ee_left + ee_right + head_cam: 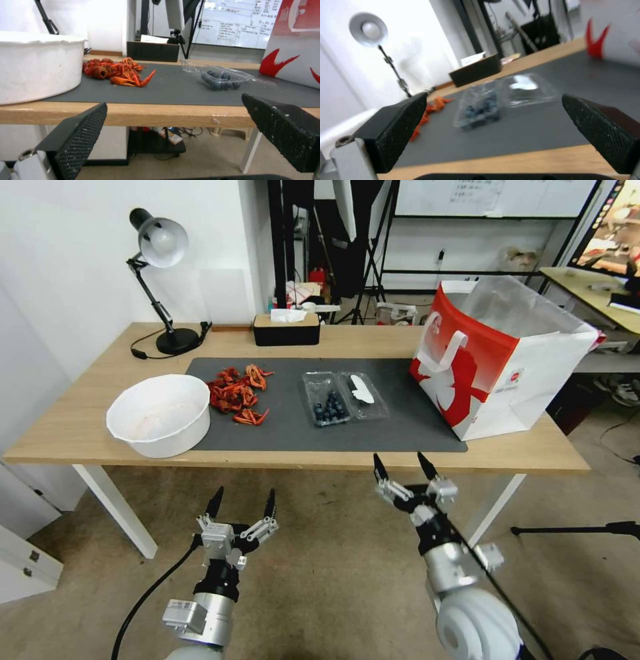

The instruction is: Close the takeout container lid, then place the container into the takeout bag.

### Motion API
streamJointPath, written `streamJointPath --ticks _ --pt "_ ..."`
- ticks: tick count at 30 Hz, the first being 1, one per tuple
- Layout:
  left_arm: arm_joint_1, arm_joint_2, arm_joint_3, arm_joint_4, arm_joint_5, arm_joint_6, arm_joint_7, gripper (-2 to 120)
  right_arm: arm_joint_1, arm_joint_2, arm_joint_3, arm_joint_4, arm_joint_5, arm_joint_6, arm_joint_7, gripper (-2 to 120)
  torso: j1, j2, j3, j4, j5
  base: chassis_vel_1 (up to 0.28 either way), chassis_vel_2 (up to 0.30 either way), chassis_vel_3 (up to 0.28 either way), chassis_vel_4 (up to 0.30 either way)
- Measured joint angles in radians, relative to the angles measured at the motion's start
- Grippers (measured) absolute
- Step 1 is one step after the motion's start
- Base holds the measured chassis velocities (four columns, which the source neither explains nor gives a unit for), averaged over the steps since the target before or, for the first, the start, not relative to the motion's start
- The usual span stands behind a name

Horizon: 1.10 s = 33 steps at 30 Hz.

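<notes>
container [331,406]: sitting wide open on the grey mat [287,428], centre of the head frame, blueberries in the tray half
lid [363,394]: flopped flat on the mat just right of the tray, white sticker facing up, still hinged on
bag [497,355]: standing upright at the right end of the counter [80,420], mouth open, one corner on the mat, well apart from the container
left tool [241,504]: lower left of the head frame, below the counter edge, fingers spread, holding nothing
right tool [401,466]: lower middle-right, tips just at the counter's front edge, also spread wide and holding nothing; its wrist view has the container between the two pads
bowl [160,413]: big white one, left side, overlapping the mat's left edge
crayfish [237,392]: red pile on the mat between bowl and container
tissue box [286,329]: black, back edge of the counter, upper middle
lamp [160,280]: upper left, base on the counter
</notes>
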Motion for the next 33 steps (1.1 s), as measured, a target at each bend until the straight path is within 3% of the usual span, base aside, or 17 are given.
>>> streamJointPath --ticks 2,7,8,14,23,33 --pt "0.0 0.0 -0.003 0.0 0.0 0.0 0.0 100 0.055 -0.007 -0.015 0.0 0.125 -0.052 0.033 100 0.0 0.0 0.0 -0.0002 -0.0001 0.0 0.0 0.0 0.0" --pt "0.0 0.0 -0.005 0.0 0.0 0.0 0.0 100 0.081 -0.008 -0.022 -0.001 0.189 -0.074 0.051 100 0.0 0.0 0.0 -0.0002 0.0 0.0 0.0 0.0 0.0" --pt "-0.001 0.0 -0.012 -0.003 -0.001 0.0 -0.001 100 0.215 0.012 -0.042 -0.029 0.489 -0.147 0.164 100 0.0 0.0 0.0 0.0 0.0 0.0 0.0 0.0 0.0" --pt "-0.002 -0.003 -0.013 0.0 0.0 0.0 -0.003 100 0.361 0.052 -0.036 -0.1 0.751 -0.183 0.34 100 0.0 0.0 0.0 0.0 0.0 0.0 0.0 0.0 0.0" --pt "-0.006 -0.004 -0.015 0.007 0.0 0.001 -0.005 100 0.442 0.084 -0.022 -0.162 0.897 -0.197 0.453 100 0.0 0.0 0.0 -0.0002 0.0 0.0 0.0 0.0 0.0" --pt "-0.009 -0.008 -0.015 0.011 0.002 0.002 -0.013 100 0.499 0.115 -0.037 -0.254 0.915 -0.218 0.487 100 0.0 0.0 0.0 -0.0002 0.0001 0.0 0.0 0.0 0.0"
